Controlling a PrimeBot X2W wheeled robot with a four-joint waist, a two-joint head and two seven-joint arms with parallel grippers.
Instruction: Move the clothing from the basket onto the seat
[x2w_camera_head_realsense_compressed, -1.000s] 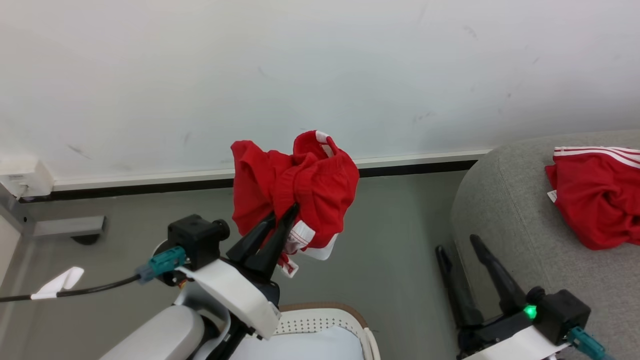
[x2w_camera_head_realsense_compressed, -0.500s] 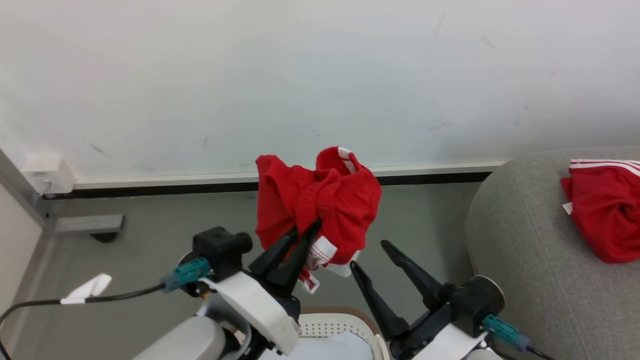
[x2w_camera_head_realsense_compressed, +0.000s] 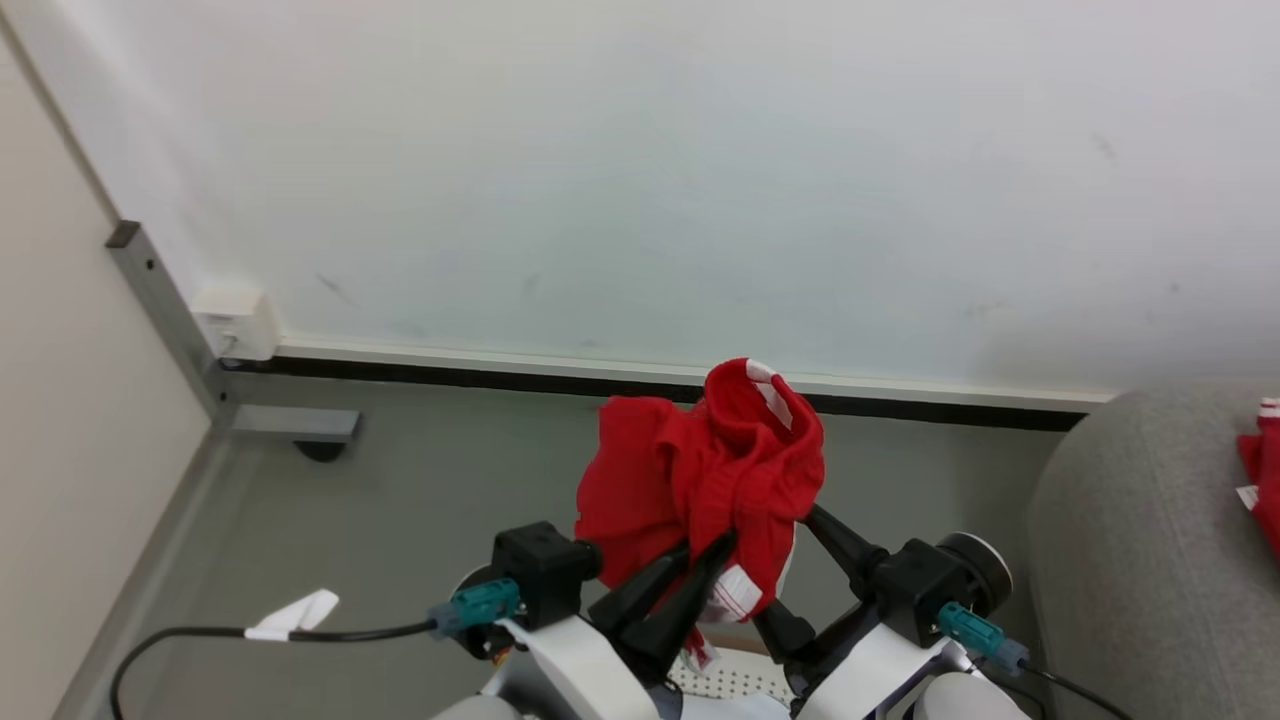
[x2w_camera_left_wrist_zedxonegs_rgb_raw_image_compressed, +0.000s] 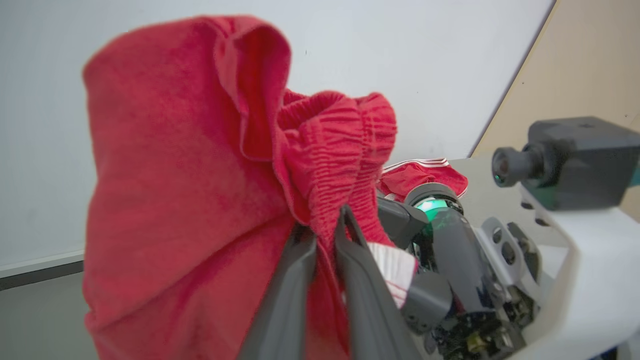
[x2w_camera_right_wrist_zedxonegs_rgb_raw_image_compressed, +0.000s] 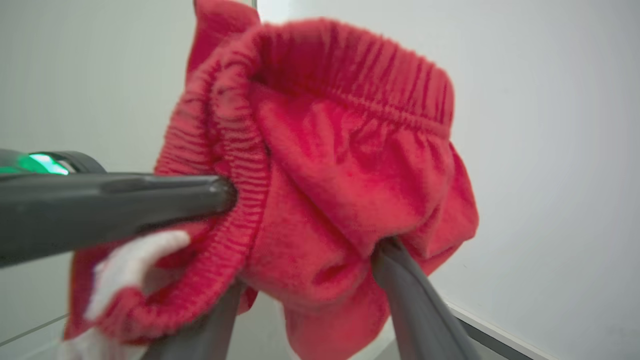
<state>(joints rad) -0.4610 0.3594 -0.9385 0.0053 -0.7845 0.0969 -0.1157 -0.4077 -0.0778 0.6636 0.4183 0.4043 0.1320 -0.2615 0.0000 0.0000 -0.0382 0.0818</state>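
Head view, left to right. My left gripper (x2w_camera_head_realsense_compressed: 708, 548) is pinched narrow on a fold of the red garment (x2w_camera_head_realsense_compressed: 700, 470) and holds it in the air above the grey floor (x2w_camera_head_realsense_compressed: 430, 480), in front of the white wall (x2w_camera_head_realsense_compressed: 640, 180). The garment is bunched: soft, bright red cloth with a gathered elastic band, white stripe trim on its top fold, and a white hem panel with a small label hanging at the bottom. My right gripper (x2w_camera_head_realsense_compressed: 790, 565) stands wide, one finger on each side of the bunch and both touching the cloth. Below, between my arms, a perforated strip of the basket (x2w_camera_head_realsense_compressed: 725, 683) shows. At far right, the grey seat (x2w_camera_head_realsense_compressed: 1130, 540) bears a second red garment (x2w_camera_head_realsense_compressed: 1262, 480).
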